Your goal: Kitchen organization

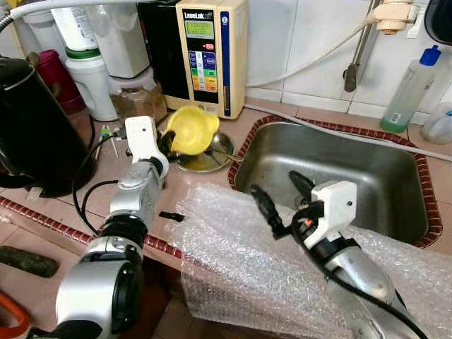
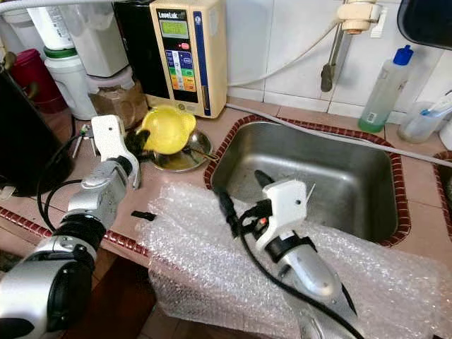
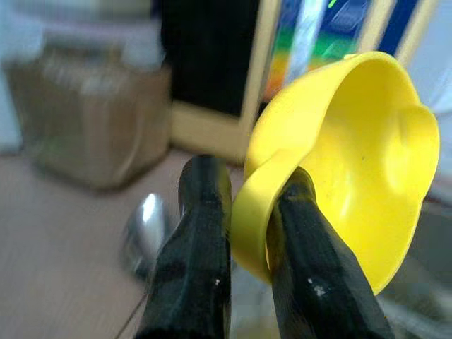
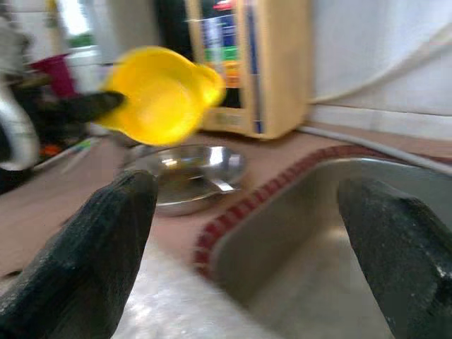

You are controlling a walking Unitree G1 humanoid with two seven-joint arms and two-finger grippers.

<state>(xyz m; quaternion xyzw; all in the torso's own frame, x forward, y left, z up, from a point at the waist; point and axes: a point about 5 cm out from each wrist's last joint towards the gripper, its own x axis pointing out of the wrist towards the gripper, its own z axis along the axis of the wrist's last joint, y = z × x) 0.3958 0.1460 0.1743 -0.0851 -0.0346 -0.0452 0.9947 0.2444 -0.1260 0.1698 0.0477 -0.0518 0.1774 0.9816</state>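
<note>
Plastic yellow bowl point(image 3: 353, 162) looks light, stiff, slick; left hand point(image 3: 244, 233) clamped on its rim above worktop point(image 1: 205, 187), right hand point(image 1: 281, 194) fingers apart

Silver arms, white wrists, seemingly rubbery black fingers point(image 3: 201, 261).

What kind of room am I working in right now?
Most likely a home kitchen counter: a steel sink set into a tiled worktop, a black kettle, and a water ioniser against the tiled wall.
</note>
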